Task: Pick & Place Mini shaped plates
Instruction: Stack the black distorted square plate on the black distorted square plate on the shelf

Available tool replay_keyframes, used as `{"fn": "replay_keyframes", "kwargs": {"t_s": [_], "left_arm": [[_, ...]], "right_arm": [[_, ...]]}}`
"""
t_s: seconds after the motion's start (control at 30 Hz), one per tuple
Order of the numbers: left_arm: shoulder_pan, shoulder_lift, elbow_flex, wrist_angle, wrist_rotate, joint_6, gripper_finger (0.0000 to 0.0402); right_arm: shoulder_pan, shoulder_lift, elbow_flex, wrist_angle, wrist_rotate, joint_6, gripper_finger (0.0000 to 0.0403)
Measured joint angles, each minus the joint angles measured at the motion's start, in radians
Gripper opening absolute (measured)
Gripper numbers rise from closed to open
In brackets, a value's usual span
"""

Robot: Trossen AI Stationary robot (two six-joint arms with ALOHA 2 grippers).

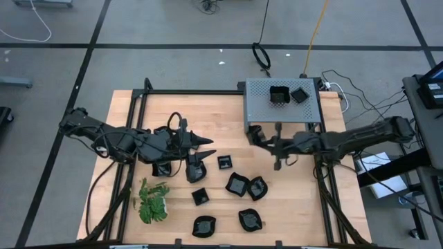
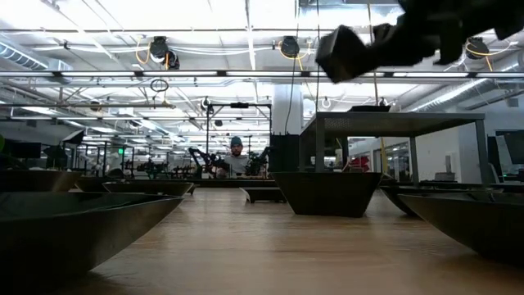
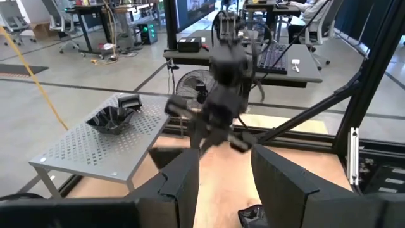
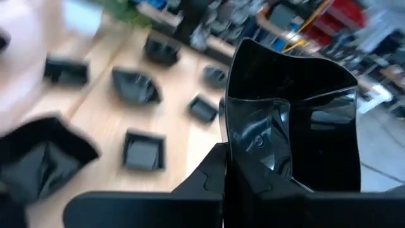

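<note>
Glossy black, a small wavy-edged plastic dish (image 4: 291, 120) stands pinched by its rim between the pressed-together fingers of the right hand (image 1: 257, 135), lifted clear of the pale wooden tabletop (image 1: 228, 121) just in front of the grey perforated metal box (image 1: 282, 104). Two other tiny black dishes (image 1: 287, 95) already sit on top of that box, so a small share of the job looks done, with the held dish likely third in line. Most of the set remains on the wood: a square dish (image 1: 224, 162) near the middle, a pair of wavy ones (image 1: 247, 185) beside it, a further square one (image 1: 200, 196), and two more (image 1: 227, 223) near the front edge; others may lie under the left arm, though that part is hard to read. The left hand (image 1: 206, 143) hovers over the tabletop's left half with its fingers spread and nothing between them, close to a green leafy plant (image 1: 153, 202).
</note>
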Motion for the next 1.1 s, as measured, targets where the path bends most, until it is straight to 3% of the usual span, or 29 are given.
{"fn": "replay_keyframes", "kwargs": {"t_s": [0.17,0.33,0.5,0.57,0.7,0.77,1.1], "left_arm": [[0.001,0.0,0.0,0.0,-0.001,0.038,0.015],[0.001,0.0,0.0,0.015,-0.011,0.081,0.015],[0.009,0.0,0.0,0.045,-0.011,0.103,0.015],[0.013,0.0,0.0,0.046,-0.011,0.109,0.015],[0.022,0.0,0.0,0.046,-0.011,0.141,0.015],[0.023,0.0,0.0,0.046,-0.011,0.141,0.015],[0.02,0.0,0.0,0.045,-0.011,0.111,0.015]], "right_arm": [[-0.011,-0.074,0.104,-0.098,0.183,0.125,0.0],[-0.106,-0.053,0.355,-0.44,0.359,0.281,0.0],[-0.282,0.007,0.569,-0.751,0.345,0.53,0.0],[-0.335,0.03,0.601,-0.787,0.281,0.466,0.0],[-0.395,0.061,0.609,-0.78,0.113,0.065,0.0],[-0.421,0.081,0.609,-0.788,0.083,-0.082,0.0],[-0.647,0.191,0.608,-0.886,0.06,-0.299,0.0]]}}
